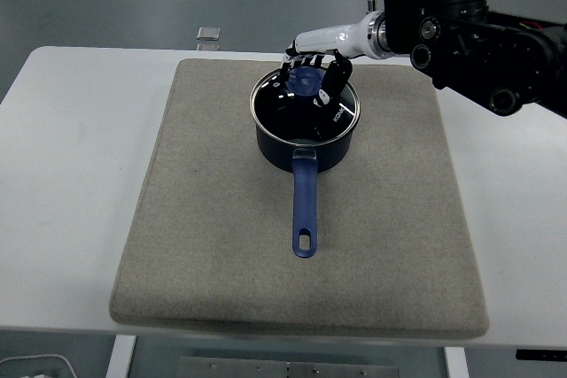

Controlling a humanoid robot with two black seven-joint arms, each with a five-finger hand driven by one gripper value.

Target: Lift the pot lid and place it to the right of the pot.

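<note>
A dark blue pot (306,143) stands on the grey mat (213,245) at the back middle, its long blue handle (304,210) pointing toward the near edge. The glass lid (292,112) with a blue knob (306,83) sits on the pot. My right hand (316,74) reaches in from the upper right and hangs just over the knob. Its fingers (297,63) bend down behind the knob and the thumb (335,84) comes down on the knob's right side. The knob still shows between them, and the lid lies flat on the pot. The left arm is out of view.
The mat covers most of the white table (71,174), with bare mat to the right of the pot (403,157). A small clear object (207,34) lies at the table's far edge. My black right arm (478,33) hangs above the back right corner.
</note>
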